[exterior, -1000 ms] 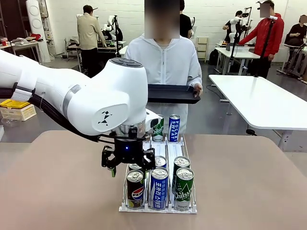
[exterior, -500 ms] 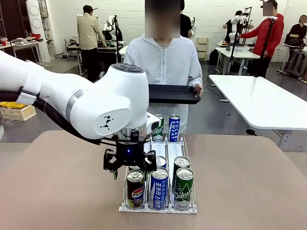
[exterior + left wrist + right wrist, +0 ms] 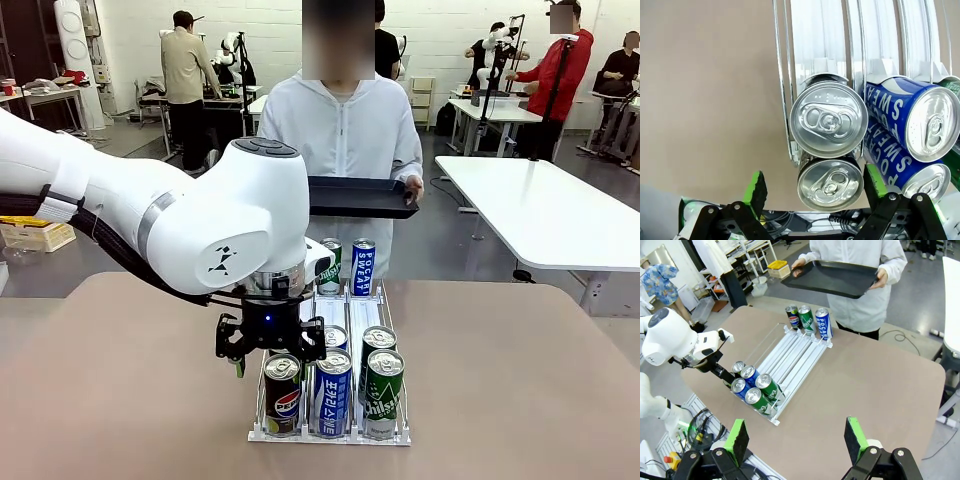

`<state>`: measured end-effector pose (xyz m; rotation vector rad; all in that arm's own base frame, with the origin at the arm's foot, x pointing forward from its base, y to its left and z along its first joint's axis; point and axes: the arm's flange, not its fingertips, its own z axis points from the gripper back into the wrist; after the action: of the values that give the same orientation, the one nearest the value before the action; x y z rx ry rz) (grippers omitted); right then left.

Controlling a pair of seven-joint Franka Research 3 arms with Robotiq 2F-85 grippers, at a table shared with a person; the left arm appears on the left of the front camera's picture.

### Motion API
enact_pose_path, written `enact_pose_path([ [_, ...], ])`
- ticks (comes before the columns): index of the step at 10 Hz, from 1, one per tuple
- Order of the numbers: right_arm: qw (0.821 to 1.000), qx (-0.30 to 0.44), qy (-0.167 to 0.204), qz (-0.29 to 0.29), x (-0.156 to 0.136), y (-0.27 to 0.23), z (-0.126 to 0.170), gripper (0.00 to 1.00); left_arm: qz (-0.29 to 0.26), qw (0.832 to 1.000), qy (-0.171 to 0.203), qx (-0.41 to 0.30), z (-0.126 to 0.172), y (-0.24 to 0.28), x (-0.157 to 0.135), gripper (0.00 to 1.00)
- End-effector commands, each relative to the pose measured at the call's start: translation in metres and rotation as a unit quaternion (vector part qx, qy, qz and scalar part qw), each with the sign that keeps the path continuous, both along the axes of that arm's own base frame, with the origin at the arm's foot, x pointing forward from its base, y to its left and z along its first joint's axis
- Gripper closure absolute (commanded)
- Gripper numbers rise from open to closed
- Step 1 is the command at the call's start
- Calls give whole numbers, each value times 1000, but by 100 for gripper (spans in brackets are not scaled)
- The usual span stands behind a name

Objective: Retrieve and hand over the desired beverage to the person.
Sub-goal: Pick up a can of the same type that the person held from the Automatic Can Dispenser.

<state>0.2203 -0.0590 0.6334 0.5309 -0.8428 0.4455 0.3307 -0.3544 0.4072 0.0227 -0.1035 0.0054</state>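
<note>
Green pads [image 3: 757, 186] of my left gripper [image 3: 815, 182] stand apart, straddling a can [image 3: 830, 184] in the rack's [image 3: 785, 100] outer lane, with bare table [image 3: 705, 90] beside that rail. My right gripper [image 3: 796, 440] hangs open high above the table. The person [image 3: 345, 130] holds a black tray [image 3: 360, 195] beyond the far edge.

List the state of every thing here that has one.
left claw: open, pads either side of the front Pepsi can, not gripping.
right claw: open, empty, high above the table.
tray: empty, held level by the person.
rack: six cans at near end, three upright at far end.
</note>
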Motion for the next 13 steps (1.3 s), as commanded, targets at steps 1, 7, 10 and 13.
enact_pose_path([
  [1,1000,7,-2,12,1,0,0,0,8,1000,-5,-7,-8,-5,0,0],
  [7,1000,7,-2,12,1,0,0,0,-5,1000,-5,-24,-14,-2,1,63],
  [10,1000,7,-2,12,1,0,0,0,-8,1000,-6,-26,-15,-1,0,100],
  [13,1000,7,-2,12,1,0,0,0,-8,1000,-5,-26,-15,0,-1,100],
])
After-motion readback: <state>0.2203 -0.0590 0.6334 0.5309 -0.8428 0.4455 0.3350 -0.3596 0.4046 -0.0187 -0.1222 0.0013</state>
